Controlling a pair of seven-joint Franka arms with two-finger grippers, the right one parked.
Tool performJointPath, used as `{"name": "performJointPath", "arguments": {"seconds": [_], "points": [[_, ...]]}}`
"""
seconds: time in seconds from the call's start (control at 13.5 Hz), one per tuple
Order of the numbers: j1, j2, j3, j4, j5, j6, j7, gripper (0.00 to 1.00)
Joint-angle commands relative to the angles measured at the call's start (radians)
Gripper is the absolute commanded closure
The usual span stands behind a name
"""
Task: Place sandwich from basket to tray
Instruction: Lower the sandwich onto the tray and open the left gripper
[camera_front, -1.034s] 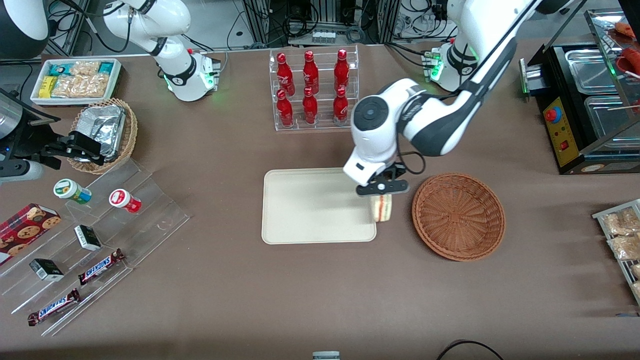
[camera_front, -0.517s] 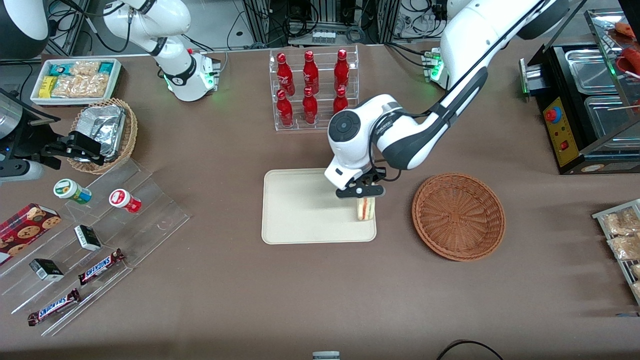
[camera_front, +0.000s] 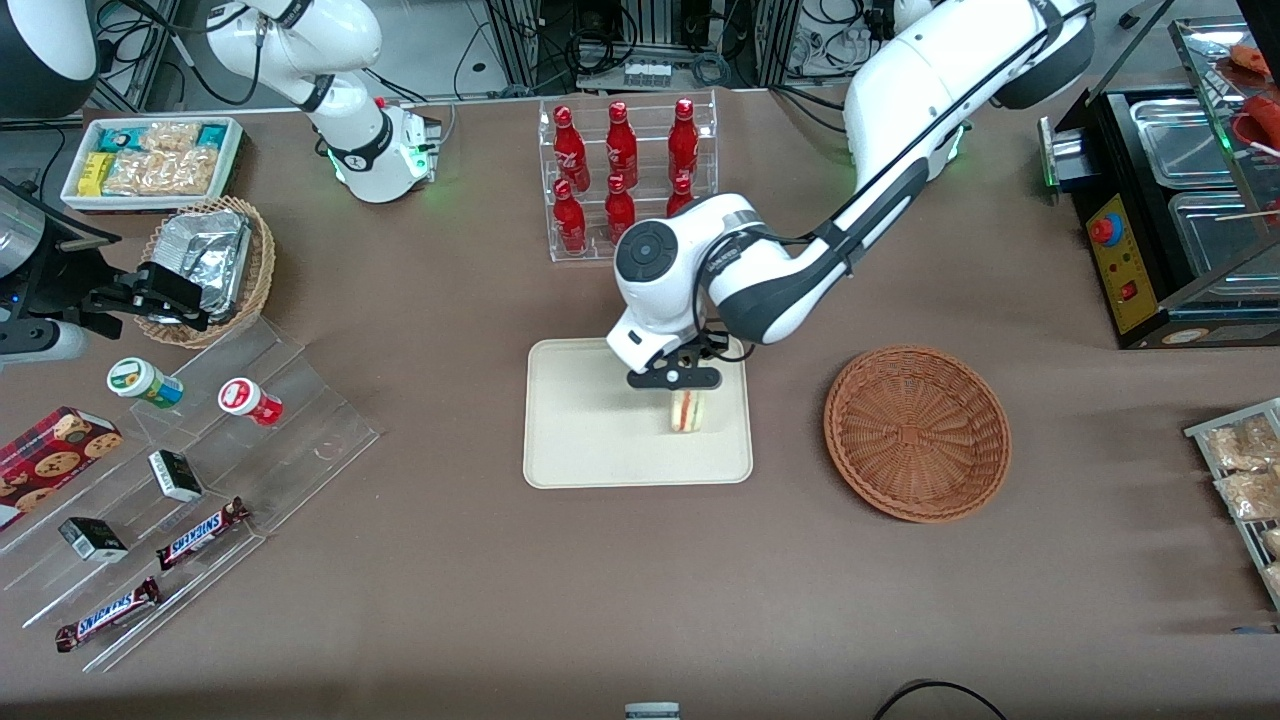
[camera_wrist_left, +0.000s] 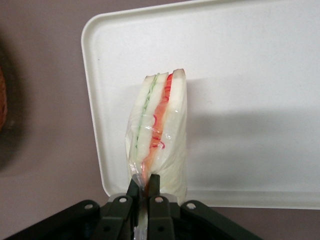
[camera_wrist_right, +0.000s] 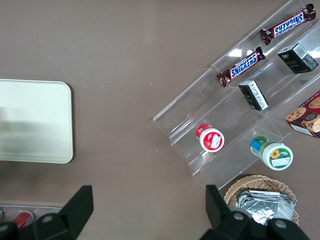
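My left gripper (camera_front: 676, 392) is shut on the clear wrapper of the sandwich (camera_front: 687, 410), a pale wedge with red and green filling. It holds the sandwich just above the cream tray (camera_front: 580, 420), over the part nearest the basket. In the left wrist view the sandwich (camera_wrist_left: 159, 135) hangs from the gripper (camera_wrist_left: 143, 184) over the tray (camera_wrist_left: 260, 80), near its rim. The reddish-brown wicker basket (camera_front: 917, 432) stands empty beside the tray, toward the working arm's end of the table.
A clear rack of red bottles (camera_front: 625, 180) stands farther from the front camera than the tray. A stepped acrylic stand with snacks (camera_front: 190, 470) and a small wicker basket of foil packets (camera_front: 212, 265) lie toward the parked arm's end.
My gripper has carried the sandwich from the gap between basket and tray to over the tray, moving toward the parked arm's end. It stays shut on the sandwich.
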Motion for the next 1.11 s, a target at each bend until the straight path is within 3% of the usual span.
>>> {"name": "performJointPath", "arguments": {"seconds": [0.0,0.44,0.74,0.89,0.96,1.03], "points": [[-0.022,0.038,0.004,0.051,0.028,-0.029,-0.015,1.00],[-0.036,0.050,0.031,0.051,0.048,-0.023,-0.018,1.00],[-0.042,0.097,0.031,0.073,0.122,-0.020,-0.073,1.00],[-0.042,0.096,0.031,0.074,0.121,-0.017,-0.078,1.00],[-0.042,0.096,0.031,0.082,0.121,-0.017,-0.072,0.42],[-0.043,0.097,0.031,0.084,0.121,-0.017,-0.078,0.00]]}}
